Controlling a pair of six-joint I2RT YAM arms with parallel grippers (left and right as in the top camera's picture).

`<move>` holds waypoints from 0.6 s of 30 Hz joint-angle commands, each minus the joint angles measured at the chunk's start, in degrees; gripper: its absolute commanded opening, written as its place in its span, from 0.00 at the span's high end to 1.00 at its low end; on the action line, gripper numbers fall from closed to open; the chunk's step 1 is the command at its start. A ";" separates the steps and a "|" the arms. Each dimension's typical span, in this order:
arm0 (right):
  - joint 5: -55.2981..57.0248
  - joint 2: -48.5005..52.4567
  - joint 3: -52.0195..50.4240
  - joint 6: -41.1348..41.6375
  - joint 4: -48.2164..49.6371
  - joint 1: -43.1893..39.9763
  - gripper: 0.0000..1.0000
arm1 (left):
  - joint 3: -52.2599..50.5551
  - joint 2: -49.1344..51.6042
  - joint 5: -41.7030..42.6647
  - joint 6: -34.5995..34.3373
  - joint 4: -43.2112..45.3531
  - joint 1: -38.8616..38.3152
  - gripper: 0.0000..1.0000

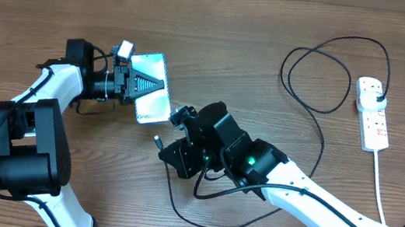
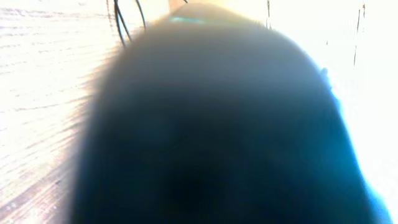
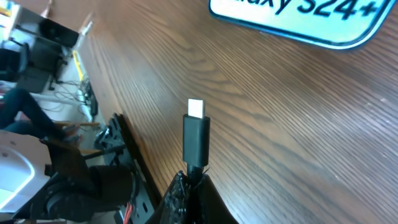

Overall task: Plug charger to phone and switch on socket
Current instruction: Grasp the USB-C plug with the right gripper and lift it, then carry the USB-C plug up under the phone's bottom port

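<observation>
— Two arms at the table [image 1: 222, 22], seen from above. What has the left claw [image 1: 161, 84] got?
— The phone [image 1: 153, 108]. Its jaws are closed on it across the lit screen, left of the middle. The phone is lifted off the wood.
— And the right claw [image 1: 161, 141]?
— Just below and right of the phone, not touching it, pinched on the thin end of the charger [image 1: 321, 145]. The black cable loops under that arm, then runs up and curls over to the socket [image 1: 373, 124] at the far right. There its black plug sits in the upper outlet. A white cord [image 1: 379, 184] trails down from the socket.
— The left wrist camera?
— Mostly one dark blur with a bluish edge, right against the lens. I can't say what it is, and the jaws don't show. Thin black cable lines at the top, pale wood on either side.
— The right wrist camera?
— Clear. The right claw [image 3: 189, 186] grips the charger [image 3: 196, 134] just behind its small plug, and the metal tip stands free above the fingers, over bare wood. The phone [image 3: 298, 22] is in the top right corner, lettered screen showing, apart from the tip.
</observation>
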 commanded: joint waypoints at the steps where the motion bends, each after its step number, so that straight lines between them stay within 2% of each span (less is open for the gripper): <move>1: -2.12 0.28 -3.19 0.92 3.32 0.48 0.96 | 0.17 -1.66 3.45 1.97 -1.53 -0.17 0.95; 11: 0.79 0.28 -4.52 10.29 6.67 0.98 0.96 | 0.17 -1.66 3.45 4.48 -5.49 -1.20 0.96; 18: 7.23 0.28 -4.70 10.60 6.62 4.04 0.96 | 0.17 -1.66 3.37 4.57 -5.53 -1.36 0.96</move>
